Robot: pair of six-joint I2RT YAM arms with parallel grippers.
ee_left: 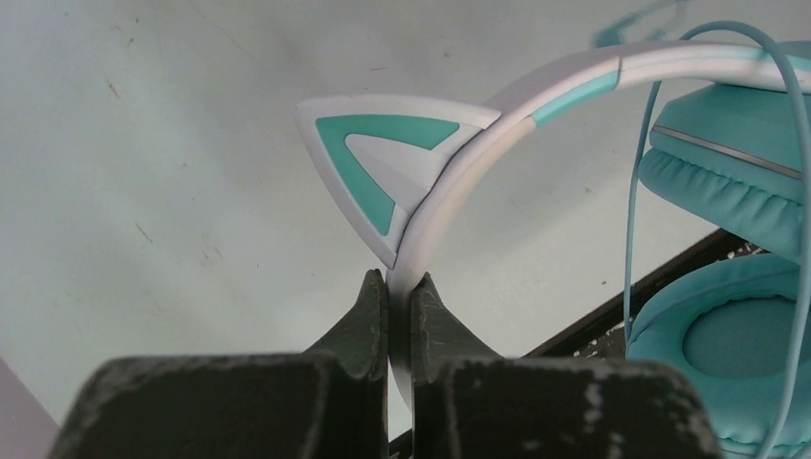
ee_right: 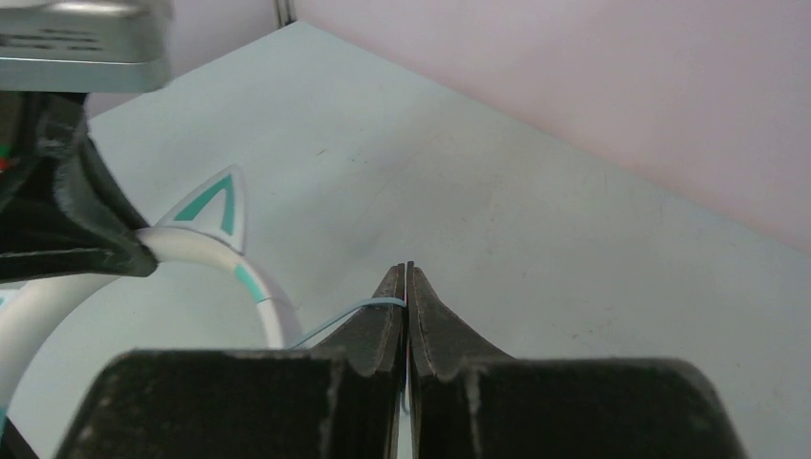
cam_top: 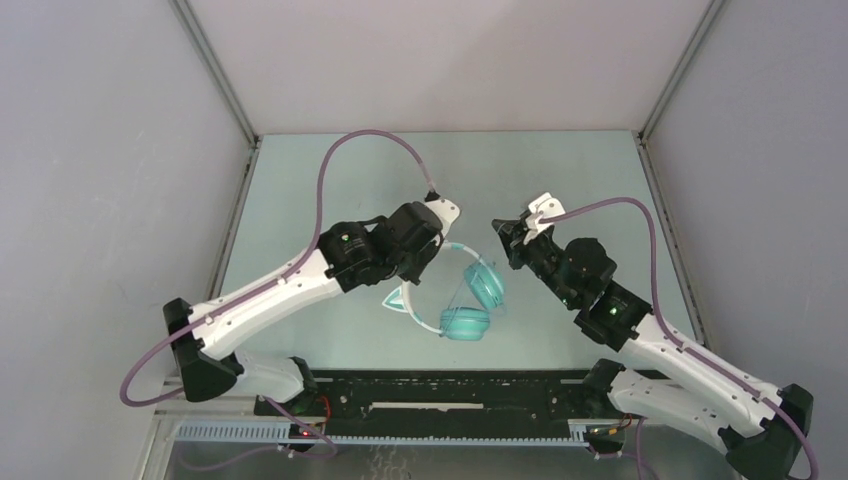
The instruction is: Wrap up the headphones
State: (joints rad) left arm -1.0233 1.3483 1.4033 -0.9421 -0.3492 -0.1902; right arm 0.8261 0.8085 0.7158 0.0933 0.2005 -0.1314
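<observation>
Wrap looked part done: cable [ee_left: 636,191] ran over the headband [ee_left: 536,91] and down past the ear cups [ee_left: 736,172], but a free length led off to the right gripper [ee_right: 407,273], so more turns + tucking the end remained, imo. Left gripper [ee_left: 399,287] was clamped on the headband just below the cat ear [ee_left: 383,163], holding the headphones [cam_top: 465,300]. Right gripper's jaws were pinched on the cable, right of the headband, not touching it
</observation>
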